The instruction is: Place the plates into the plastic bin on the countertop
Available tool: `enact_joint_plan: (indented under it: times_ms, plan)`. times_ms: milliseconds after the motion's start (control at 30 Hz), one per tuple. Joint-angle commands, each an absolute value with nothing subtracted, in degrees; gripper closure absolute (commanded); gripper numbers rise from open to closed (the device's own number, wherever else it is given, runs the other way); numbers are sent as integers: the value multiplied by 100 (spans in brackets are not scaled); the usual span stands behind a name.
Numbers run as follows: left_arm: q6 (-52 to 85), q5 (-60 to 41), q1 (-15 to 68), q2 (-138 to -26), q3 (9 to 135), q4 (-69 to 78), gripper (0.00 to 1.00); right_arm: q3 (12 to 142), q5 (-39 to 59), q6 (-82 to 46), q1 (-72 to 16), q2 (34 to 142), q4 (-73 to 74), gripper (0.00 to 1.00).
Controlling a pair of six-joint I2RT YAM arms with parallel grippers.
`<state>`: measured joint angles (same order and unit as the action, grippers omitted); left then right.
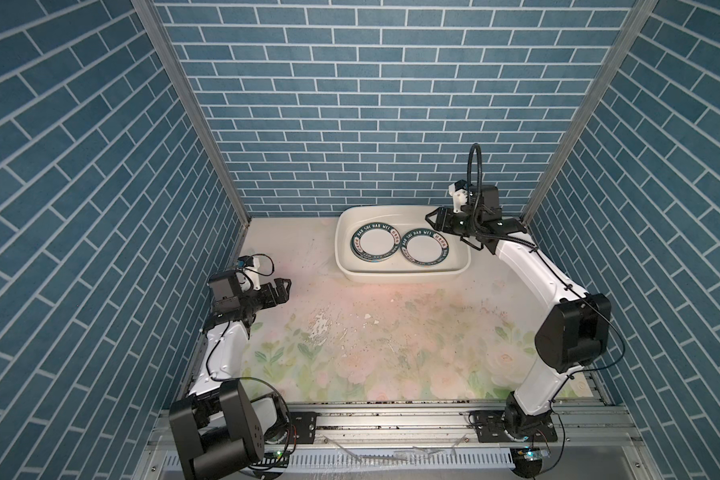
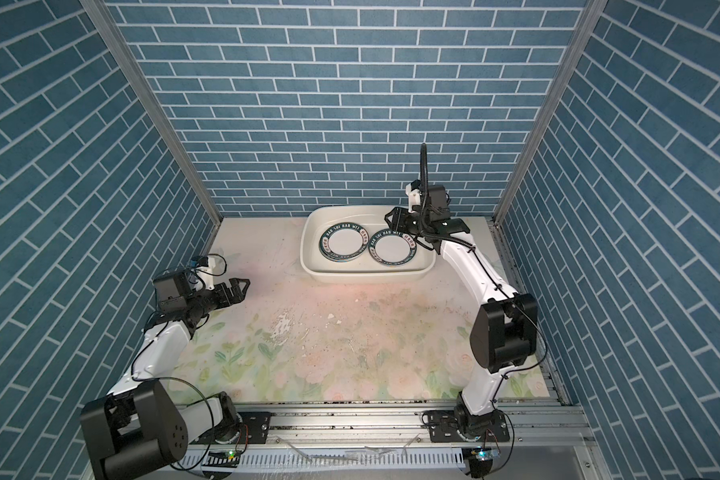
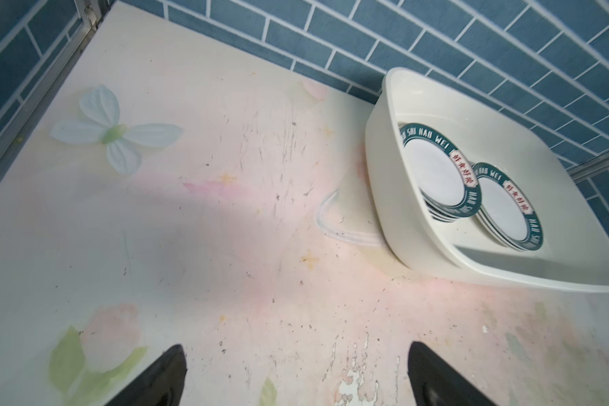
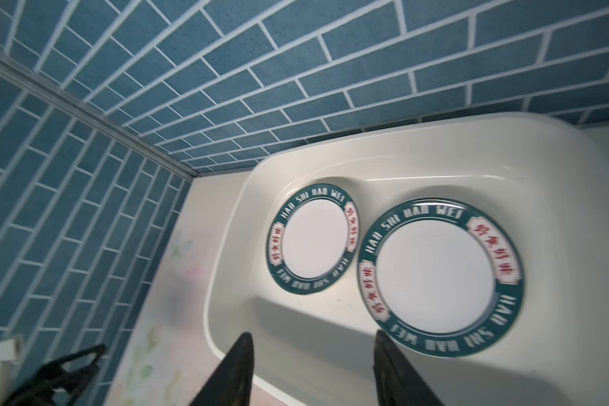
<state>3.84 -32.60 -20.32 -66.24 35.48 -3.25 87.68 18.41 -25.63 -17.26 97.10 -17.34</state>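
Note:
The white plastic bin (image 1: 341, 232) (image 2: 308, 243) stands at the back of the flowered countertop (image 1: 371, 332). Inside it, two stacks of teal-rimmed lettered plates lie side by side, one on the left (image 1: 374, 245) (image 2: 344, 245) (image 4: 313, 242) and one on the right (image 1: 425, 249) (image 2: 393, 249) (image 4: 436, 277). My right gripper (image 1: 430, 219) (image 4: 313, 339) hovers over the bin's right end, open and empty. My left gripper (image 1: 285, 289) (image 3: 297, 355) is open and empty above the countertop, left of the bin (image 3: 387, 211).
Blue brick walls close in the back and both sides. A metal rail (image 1: 391, 419) carrying both arm bases runs along the front edge. A peeled patch (image 1: 321, 324) marks the middle of the countertop.

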Motion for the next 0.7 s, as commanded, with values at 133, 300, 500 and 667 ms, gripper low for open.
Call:
enact_joint_plan:
  times_ms: [133,300,500,667]
  plan:
    - [113,-2711,-2011,-6882,2562,2039,0,5981,963,-2381,-964,8105,-7,1]
    - [315,-2511,-1928,-7205,2129,3405,0,4942,389,-2084,-375,7218,146,1]
    - [571,-2007,-1590,-7805,1978,4519,1,3584,-302,-1617,325,6612,1120,1]
    - [288,-1510,-950,-7987,1500,5686,0,2376,-667,-1174,554,6621,3001,1]
